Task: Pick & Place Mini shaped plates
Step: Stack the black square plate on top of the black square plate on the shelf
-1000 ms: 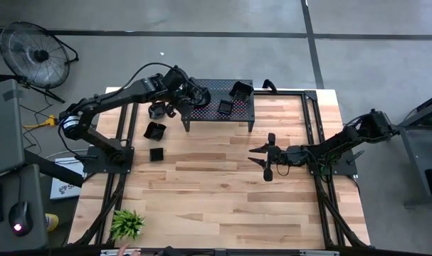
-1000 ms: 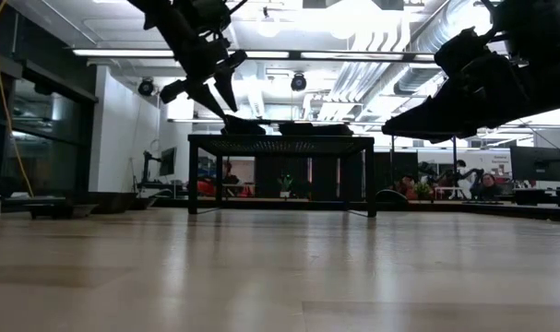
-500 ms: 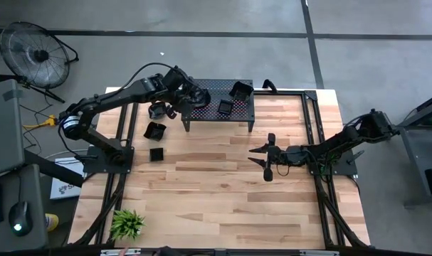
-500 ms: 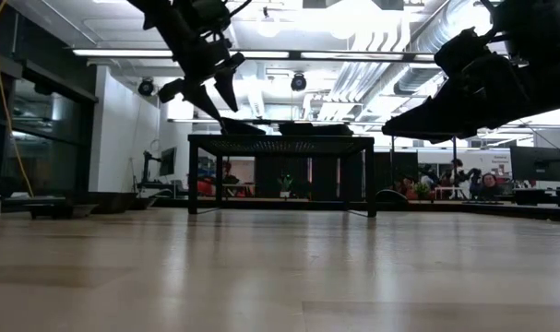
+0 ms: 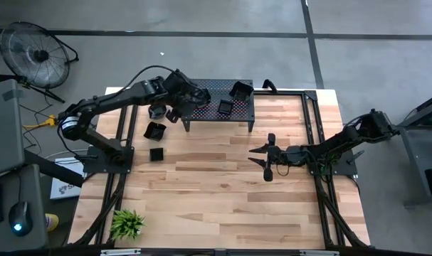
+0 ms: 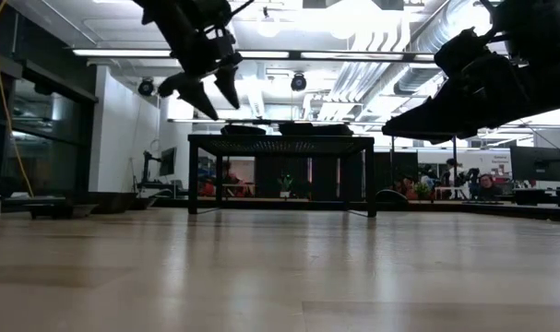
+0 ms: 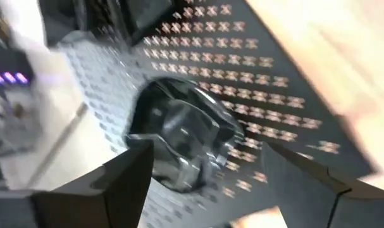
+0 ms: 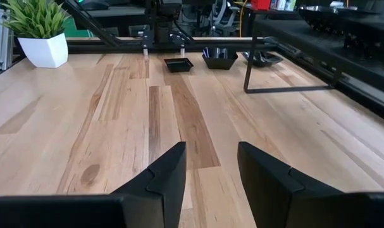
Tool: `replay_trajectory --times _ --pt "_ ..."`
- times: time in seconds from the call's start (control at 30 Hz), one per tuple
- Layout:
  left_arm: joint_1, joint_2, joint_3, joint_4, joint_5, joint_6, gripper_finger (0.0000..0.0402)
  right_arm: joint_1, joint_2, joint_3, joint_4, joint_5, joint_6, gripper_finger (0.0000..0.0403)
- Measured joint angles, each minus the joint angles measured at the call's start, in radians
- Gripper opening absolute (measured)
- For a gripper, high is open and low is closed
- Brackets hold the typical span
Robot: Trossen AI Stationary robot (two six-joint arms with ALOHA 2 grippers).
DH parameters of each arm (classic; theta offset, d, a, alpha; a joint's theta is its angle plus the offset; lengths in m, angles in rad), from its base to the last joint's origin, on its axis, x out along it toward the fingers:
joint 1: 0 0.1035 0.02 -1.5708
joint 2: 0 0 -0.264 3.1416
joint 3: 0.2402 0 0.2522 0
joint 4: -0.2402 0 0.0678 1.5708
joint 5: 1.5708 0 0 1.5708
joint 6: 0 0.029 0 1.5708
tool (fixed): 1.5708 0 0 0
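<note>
Nearest me, the potted plant (image 5: 127, 223) stood at the table's front left corner. My right gripper (image 5: 267, 157) waited over the bare middle of the table, fingers apart and empty. Past it on the left lay a square mini plate (image 5: 156, 153), then a larger one (image 5: 154, 130), on the wood. Farthest off, my left gripper (image 5: 181, 105) hung spread wide above the perforated stand (image 5: 238, 114), just over a glossy plate (image 7: 186, 140) resting on it; two more plates (image 5: 240, 90) sat toward the stand's right end.
</note>
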Motion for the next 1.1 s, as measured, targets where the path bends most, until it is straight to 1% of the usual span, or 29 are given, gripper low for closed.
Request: replay_trajectory --times 0.13,0.23,0.3,0.37,0.43,0.5,0.63,0.73,0.83,0.9,1.0,1.1 --pt "-0.025 -0.035 0.000 -0.111 -0.043 -0.128 0.0287 0.000 0.000 0.000 -0.024 0.000 0.018 0.0138" --pt "-0.049 -0.063 0.000 -0.216 -0.035 -0.252 0.0287 0.000 0.000 0.000 -0.036 0.000 0.018 0.0138" --pt "-0.070 -0.077 0.000 -0.294 -0.013 -0.346 0.0287 0.000 0.000 0.000 -0.036 0.000 0.018 0.0138" --pt "-0.104 -0.082 0.000 -0.372 0.003 -0.429 0.0287 0.000 0.000 0.000 -0.036 0.000 0.024 0.0138" --pt "-0.156 -0.082 0.000 -0.441 -0.009 -0.512 0.0287 0.000 0.000 0.000 -0.036 0.000 0.033 0.0138" --pt "-0.222 -0.083 -0.014 -0.481 -0.058 -0.584 0.0287 0.000 0.000 0.000 -0.036 0.000 0.034 0.0138" --pt "-0.378 -0.082 -0.070 -0.531 -0.198 -0.732 0.0287 0.000 0.000 0.000 -0.036 0.000 0.052 0.0138" --pt "-0.493 -0.082 -0.134 -0.518 -0.261 -0.861 0.0287 0.000 0.000 0.000 -0.036 -0.008 0.052 0.0138" --pt "-0.602 -0.082 -0.218 -0.473 -0.291 -0.982 0.0287 0.000 0.000 0.000 -0.036 -0.010 0.052 0.0138" --pt "-0.666 -0.082 -0.285 -0.433 -0.291 -1.056 0.0287 0.000 0.000 0.000 -0.036 -0.010 0.052 0.0138" --pt "-0.742 -0.082 -0.379 -0.366 -0.294 -1.174 0.0287 0.000 0.000 0.000 -0.036 -0.010 0.052 0.0138" --pt "-0.795 -0.082 -0.455 -0.315 -0.312 -1.305 0.0287 0.000 0.000 0.000 -0.036 -0.010 0.052 0.0138"
